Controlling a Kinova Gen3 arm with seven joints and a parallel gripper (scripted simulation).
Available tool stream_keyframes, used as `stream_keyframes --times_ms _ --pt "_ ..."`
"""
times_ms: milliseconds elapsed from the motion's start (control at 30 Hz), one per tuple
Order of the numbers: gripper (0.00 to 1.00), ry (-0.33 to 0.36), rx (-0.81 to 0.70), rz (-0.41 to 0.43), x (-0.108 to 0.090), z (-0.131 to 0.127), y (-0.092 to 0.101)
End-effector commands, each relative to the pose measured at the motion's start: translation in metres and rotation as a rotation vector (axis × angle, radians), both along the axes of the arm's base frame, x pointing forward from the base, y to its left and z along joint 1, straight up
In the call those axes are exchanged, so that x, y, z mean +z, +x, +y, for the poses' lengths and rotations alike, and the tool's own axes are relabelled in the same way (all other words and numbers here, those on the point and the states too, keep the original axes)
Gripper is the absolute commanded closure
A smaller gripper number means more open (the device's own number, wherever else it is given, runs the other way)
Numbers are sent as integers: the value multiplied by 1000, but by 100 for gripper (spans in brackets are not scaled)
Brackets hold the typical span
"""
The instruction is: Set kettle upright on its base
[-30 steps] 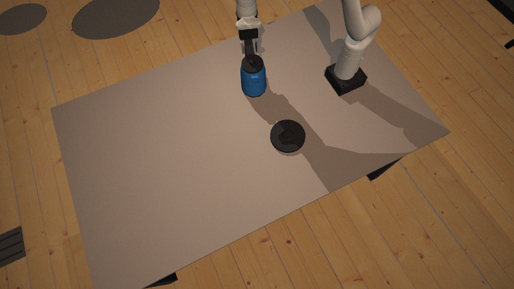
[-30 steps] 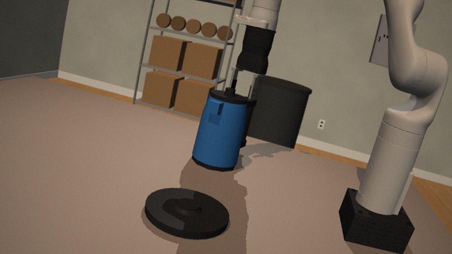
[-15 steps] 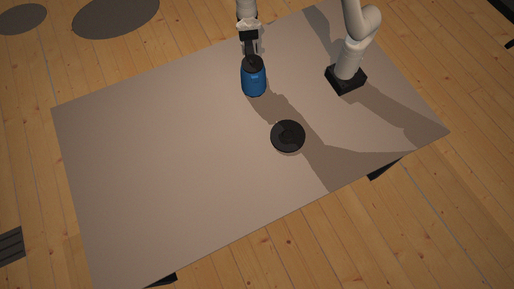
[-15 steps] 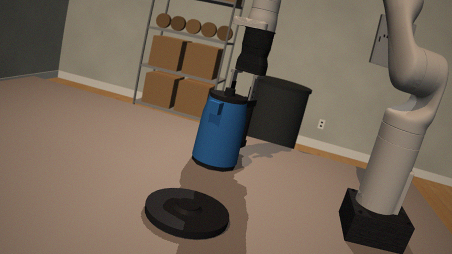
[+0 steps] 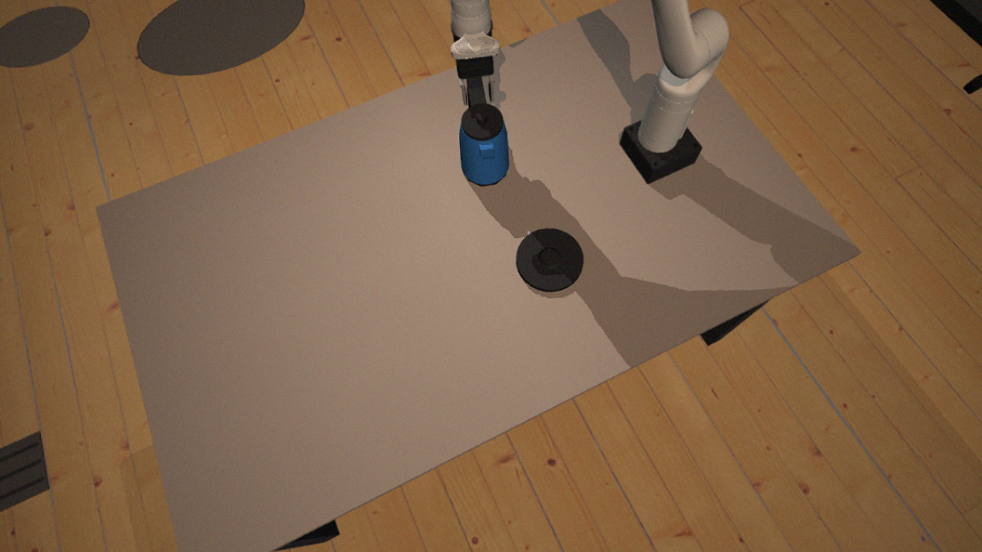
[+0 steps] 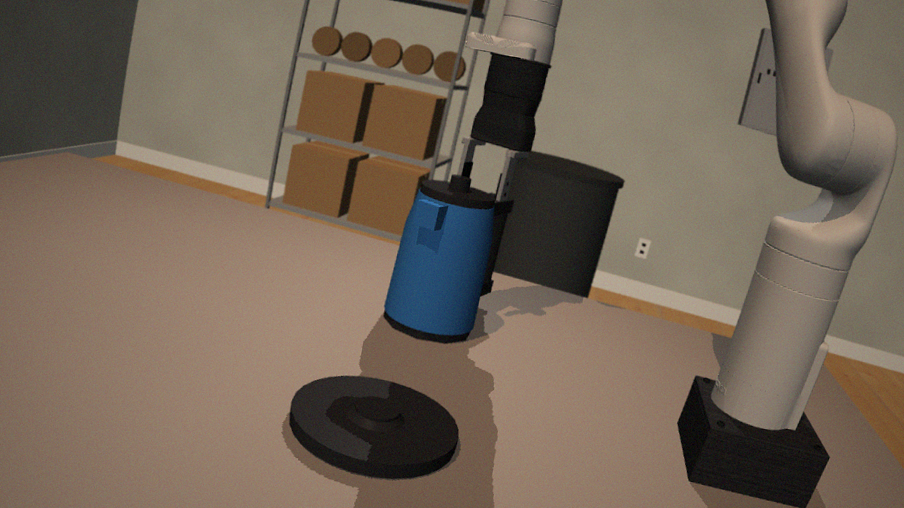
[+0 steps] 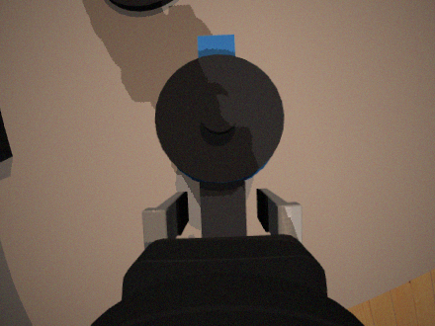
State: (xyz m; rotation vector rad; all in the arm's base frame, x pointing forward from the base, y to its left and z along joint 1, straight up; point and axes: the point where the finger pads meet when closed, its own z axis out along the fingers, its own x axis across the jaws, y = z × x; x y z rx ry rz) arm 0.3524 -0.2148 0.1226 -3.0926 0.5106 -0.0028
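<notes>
Blue kettle (image 6: pixel 439 262) upright on the table (image 6: pixel 95 322), well apart from the round black base (image 6: pixel 373 425), stud (image 6: pixel 377 409) raised at the base's centre and uncovered. From the exterior view: kettle body, black lid with knob, small blue spout block on the near side — handle mostly hidden behind the body. From the wrist view, looking straight down: black lid (image 7: pixel 219 119) filling the middle, spout (image 7: pixel 217 44) poking out at the far edge, dark handle (image 7: pixel 224 209) running back between the two fingers, a gap on either side of it. From the top view alone: base (image 5: pixel 549 259) partly in the arm's shadow, arm pedestal (image 5: pixel 659 153) off to one side of both.

Gripper (image 6: pixel 487 166) pointing straight down over the handle side of the kettle, spread wide, gripping nothing — fingers straddling the handle, tips about level with the lid's rim. Wrist vertical above it, upper links arching back to the pedestal.
</notes>
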Motion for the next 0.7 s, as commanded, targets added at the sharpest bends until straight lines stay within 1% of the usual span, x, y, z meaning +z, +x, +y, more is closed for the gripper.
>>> stream_keyframes --times_ms 0,433,667 --pt "0 -1 0 -1 1 0 0" --pt "0 -1 0 -1 0 0 0" --pt "0 -1 0 -1 -11 0 0"
